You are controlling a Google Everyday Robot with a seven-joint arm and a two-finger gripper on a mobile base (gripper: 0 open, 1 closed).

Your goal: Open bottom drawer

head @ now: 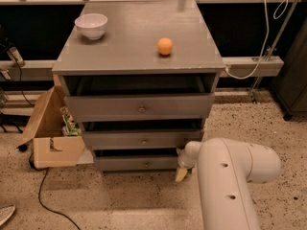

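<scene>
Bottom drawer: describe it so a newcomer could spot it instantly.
Find the grey cabinet carrying a white bowl and an orange ball. The gripper sits by the right end of its bottom drawer, nearest the floor. Unlike the two drawers above, its front is narrowest and shortest.

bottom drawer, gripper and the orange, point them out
bottom drawer (146, 164): camera view, on its centre knob.
gripper (182, 173): camera view, on its tip, low beside the drawer's right end.
orange (165, 46): camera view, middle of the fruit.
</scene>
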